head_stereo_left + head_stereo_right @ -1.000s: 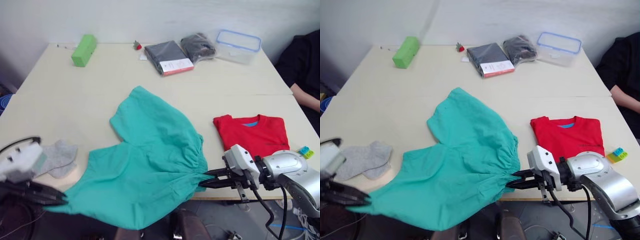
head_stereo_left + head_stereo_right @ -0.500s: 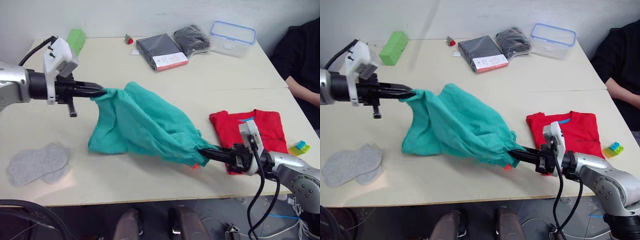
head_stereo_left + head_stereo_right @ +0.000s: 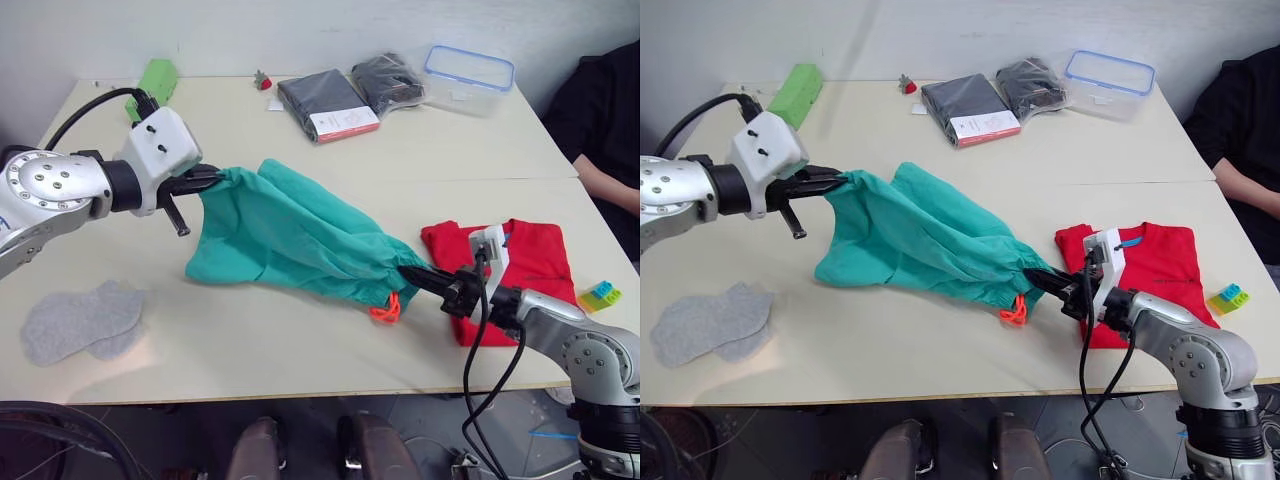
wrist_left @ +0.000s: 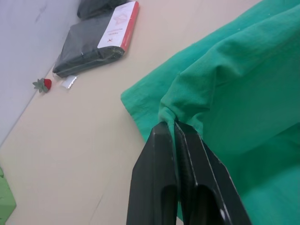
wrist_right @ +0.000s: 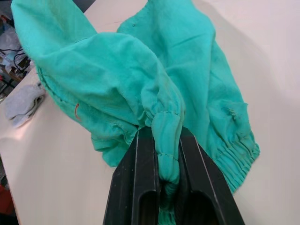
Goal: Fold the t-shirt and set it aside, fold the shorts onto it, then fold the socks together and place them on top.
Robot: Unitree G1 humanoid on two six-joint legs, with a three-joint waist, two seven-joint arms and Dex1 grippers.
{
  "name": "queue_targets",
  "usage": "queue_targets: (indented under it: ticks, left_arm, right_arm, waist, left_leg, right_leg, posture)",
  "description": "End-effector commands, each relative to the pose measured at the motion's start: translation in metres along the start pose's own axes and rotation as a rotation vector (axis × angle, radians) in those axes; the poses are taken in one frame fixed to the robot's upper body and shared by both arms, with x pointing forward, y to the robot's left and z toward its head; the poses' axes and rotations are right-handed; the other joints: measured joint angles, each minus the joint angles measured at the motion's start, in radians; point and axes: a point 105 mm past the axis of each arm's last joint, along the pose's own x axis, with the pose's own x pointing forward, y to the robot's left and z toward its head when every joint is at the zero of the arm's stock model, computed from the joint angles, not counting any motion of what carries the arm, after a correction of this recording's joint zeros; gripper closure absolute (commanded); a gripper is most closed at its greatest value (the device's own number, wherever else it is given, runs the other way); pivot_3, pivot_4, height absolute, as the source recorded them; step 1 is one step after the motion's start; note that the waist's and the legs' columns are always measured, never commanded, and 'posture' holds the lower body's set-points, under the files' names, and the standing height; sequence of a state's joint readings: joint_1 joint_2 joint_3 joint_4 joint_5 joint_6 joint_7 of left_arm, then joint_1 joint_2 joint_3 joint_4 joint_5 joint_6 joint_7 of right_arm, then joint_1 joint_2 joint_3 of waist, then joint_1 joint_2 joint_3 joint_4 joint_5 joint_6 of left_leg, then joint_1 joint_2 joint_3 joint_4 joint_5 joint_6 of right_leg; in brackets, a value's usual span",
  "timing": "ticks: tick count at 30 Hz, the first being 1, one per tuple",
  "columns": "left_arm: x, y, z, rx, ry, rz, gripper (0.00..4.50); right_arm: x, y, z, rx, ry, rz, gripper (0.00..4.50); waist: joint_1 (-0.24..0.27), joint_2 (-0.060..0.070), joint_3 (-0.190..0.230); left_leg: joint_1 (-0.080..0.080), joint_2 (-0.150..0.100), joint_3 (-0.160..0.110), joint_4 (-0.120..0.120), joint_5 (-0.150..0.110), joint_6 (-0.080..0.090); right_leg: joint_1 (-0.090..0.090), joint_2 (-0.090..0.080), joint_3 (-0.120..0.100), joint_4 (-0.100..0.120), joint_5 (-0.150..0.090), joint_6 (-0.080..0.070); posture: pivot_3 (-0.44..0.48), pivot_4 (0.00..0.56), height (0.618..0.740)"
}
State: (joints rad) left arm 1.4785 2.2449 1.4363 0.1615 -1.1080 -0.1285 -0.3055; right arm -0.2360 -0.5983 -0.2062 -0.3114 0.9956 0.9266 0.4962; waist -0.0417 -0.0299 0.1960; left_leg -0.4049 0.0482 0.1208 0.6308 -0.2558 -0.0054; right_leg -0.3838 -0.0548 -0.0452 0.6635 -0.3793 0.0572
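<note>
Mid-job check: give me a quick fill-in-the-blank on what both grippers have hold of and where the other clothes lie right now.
Both the left gripper and the right gripper are shut on the ____. 
The t-shirt lies folded on the table beside the ____ gripper. 
The socks lie flat near the robot's ____ arm. 
Missing words: shorts; right; left

shorts (image 3: 290, 235): teal-green, orange drawstring | t-shirt (image 3: 520, 270): bright red (blue neck label) | socks (image 3: 80, 322): plain light grey | bench (image 3: 300, 340): pale cream | block (image 3: 155, 78): lime green | packaged garments (image 3: 322, 102): dark, white-and-red label | container (image 3: 468, 75): clear, blue rim | pincer fingers (image 4: 161, 187): black
</note>
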Motion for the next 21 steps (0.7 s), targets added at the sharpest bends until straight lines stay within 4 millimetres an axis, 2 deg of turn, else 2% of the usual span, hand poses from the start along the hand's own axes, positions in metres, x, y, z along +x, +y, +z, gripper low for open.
queue_targets:
  ticks: [1,9,11,18,21]
  left_arm:
    - [0.001,0.004,0.015,0.003,-0.055,0.017,3.21]
    - [-0.004,0.011,0.020,-0.168,-0.128,0.000,0.69]
    - [-0.007,0.014,0.022,-0.237,-0.160,-0.011,0.03]
    - [-0.018,0.031,0.030,-0.512,-0.297,-0.009,0.01]
    - [-0.018,0.019,0.023,-0.556,-0.287,-0.103,0.01]
  right_arm:
    - [-0.002,0.007,0.015,-0.044,-0.049,0.014,2.81]
    - [-0.012,0.013,0.026,-0.140,-0.065,0.033,0.04]
    - [-0.015,0.018,0.028,-0.198,-0.051,0.054,0.00]
    - [-0.021,0.040,0.017,-0.377,0.013,0.154,0.00]
    - [-0.022,0.046,0.006,-0.435,0.056,0.190,0.00]
  waist:
    - [0.003,0.000,0.000]
    - [0.014,0.000,0.000]
    - [0.014,0.000,0.000]
    - [0.012,0.000,0.000]
    - [0.014,0.000,0.000]
  left_leg:
    - [0.000,0.000,0.000,0.000,0.000,0.000]
    - [0.000,0.000,0.001,0.000,0.000,0.000]
    - [0.000,0.000,0.000,0.000,0.000,0.000]
    - [0.000,0.000,0.000,0.001,0.000,0.000]
    - [0.000,0.000,0.000,0.001,0.000,0.000]
  right_leg:
    - [0.000,0.000,0.000,0.000,0.000,0.000]
    - [0.000,0.000,0.000,0.000,0.000,0.000]
    - [0.000,0.000,0.000,0.000,0.000,0.000]
    - [0.000,0.001,0.000,0.000,0.000,0.000]
    - [0.000,0.001,0.000,0.000,0.000,0.000]
  posture:
    - [0.000,0.150,0.740]
    - [0.000,0.150,0.740]
    - [0.000,0.150,0.740]
    - [0.000,0.150,0.740]
    - [0.000,0.150,0.740]
